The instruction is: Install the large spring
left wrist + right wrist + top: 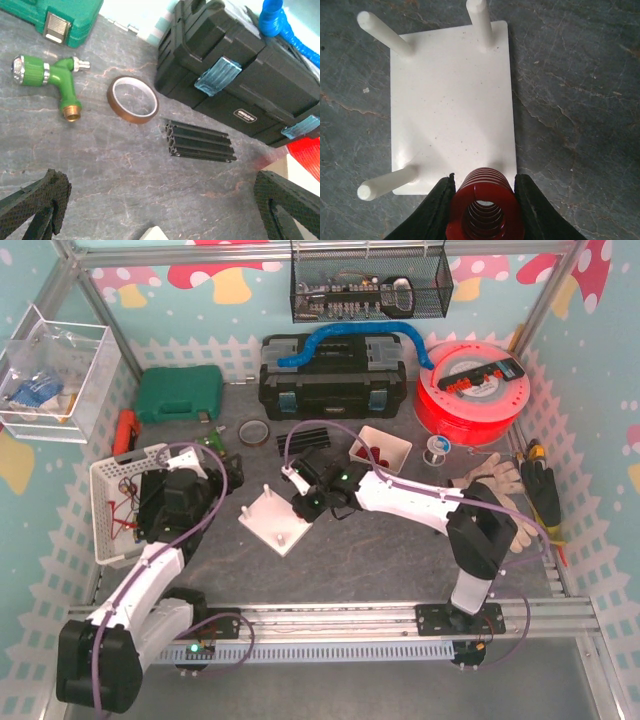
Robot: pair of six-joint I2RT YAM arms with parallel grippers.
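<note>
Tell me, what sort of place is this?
Most likely a robot test bench set up as a small workshop: a black toolbox, a green tool case and a red filament spool stand at the back, and the right hand grips a red spring.

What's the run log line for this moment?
right pincer: shut on red spring, at white peg plate edge | left pincer: open, empty | three pegs bare

**Cell backdrop: printed walls, grey table**

A dark grey marbled table (380, 560) is enclosed by an aluminium frame (180, 254). The back wall (200, 315) and side walls (610, 500) are covered in pale blue print with mushrooms and a white picket fence. A wire basket (370, 285) is hung at the back, a clear box (50, 370) on the left. Lighting is even.
</note>
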